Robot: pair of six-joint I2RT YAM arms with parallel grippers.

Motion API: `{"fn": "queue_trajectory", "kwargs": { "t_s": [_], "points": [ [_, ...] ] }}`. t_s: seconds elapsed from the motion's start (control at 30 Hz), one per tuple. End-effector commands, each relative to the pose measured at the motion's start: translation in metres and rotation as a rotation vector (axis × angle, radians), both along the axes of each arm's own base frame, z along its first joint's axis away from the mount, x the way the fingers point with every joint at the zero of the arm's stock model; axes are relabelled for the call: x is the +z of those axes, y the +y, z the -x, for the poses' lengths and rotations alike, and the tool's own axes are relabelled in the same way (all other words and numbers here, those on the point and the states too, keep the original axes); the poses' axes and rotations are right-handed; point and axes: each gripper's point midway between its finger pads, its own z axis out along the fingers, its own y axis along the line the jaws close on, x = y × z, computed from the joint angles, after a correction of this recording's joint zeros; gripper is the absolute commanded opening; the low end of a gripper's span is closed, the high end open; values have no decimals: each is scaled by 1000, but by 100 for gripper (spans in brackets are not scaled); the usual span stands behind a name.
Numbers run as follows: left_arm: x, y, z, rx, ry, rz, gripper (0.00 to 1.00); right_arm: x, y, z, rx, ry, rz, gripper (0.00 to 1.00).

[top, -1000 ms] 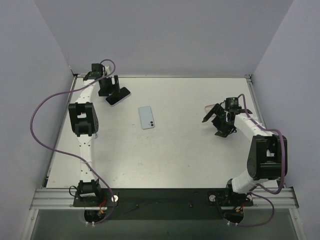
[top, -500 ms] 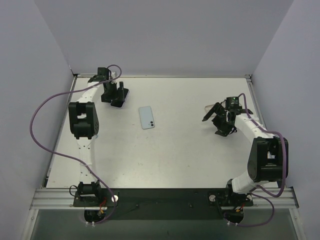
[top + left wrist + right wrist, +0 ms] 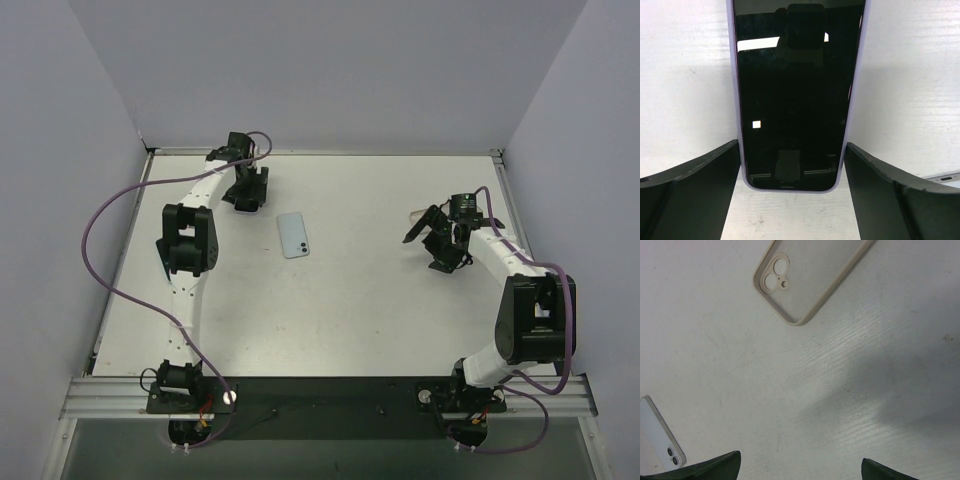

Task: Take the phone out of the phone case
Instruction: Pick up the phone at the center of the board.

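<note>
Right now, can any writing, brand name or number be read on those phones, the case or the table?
No readable text in any view.
The black-screened phone in a lilac case: only reflections on the glass.
The pale blue phone lying back up: no logo discernible.
The empty beige phone case: plain.
The white table: no printing.

So the left arm (image 3: 188,240) is reaching way out toward the far left corner. The elbow is bent about halfway along and the wrist is curled over, so the left tool (image 3: 248,198) points down. Its jaws are spread wide, with both dark fingers (image 3: 690,190) sitting at the bottom corners of the wrist view. The right arm (image 3: 530,315) is folded tighter on its own side, forearm angled inward. The right tool (image 3: 428,248) is spread just as wide and gripping nothing, and only its fingertips (image 3: 705,470) peek in at the bottom edge.
</note>
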Motion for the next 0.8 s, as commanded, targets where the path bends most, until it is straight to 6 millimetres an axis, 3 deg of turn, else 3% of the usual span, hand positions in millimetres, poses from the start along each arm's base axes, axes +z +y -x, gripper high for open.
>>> {"fn": "queue_trajectory", "kwargs": {
  "t_s": [0.0,0.13,0.2,0.23,0.27,0.33,0.53,0.57,0.6,0.67,0.7,0.77],
  "points": [
    [-4,0,-2,9,17,12,88,2,4,1,15,0,-4,96],
    [2,-3,2,8,26,39,76,4,5,-1,18,-4,-11,96],
    [20,-8,3,13,-2,74,70,6,5,-2,19,-11,-13,96],
    [19,-16,6,-3,0,127,69,7,6,-2,21,-13,-17,96],
    [40,-20,7,6,-35,165,66,7,6,-2,22,-13,-18,96],
    [59,-30,5,-5,-91,238,64,9,7,-2,22,-17,-25,96],
    [94,-47,40,5,-121,374,39,14,12,3,33,-34,-36,96],
    [107,-50,46,6,-139,395,37,15,14,3,38,-36,-49,96],
    [95,-51,60,12,-98,407,34,16,17,4,46,-40,-58,96],
    [109,-58,73,5,-124,447,32,19,25,4,57,-48,-80,96],
    [96,-62,89,2,-82,471,32,20,28,4,62,-52,-90,96],
    [109,-70,101,-8,-115,517,29,26,44,1,84,-72,-124,96]
  ]
}}
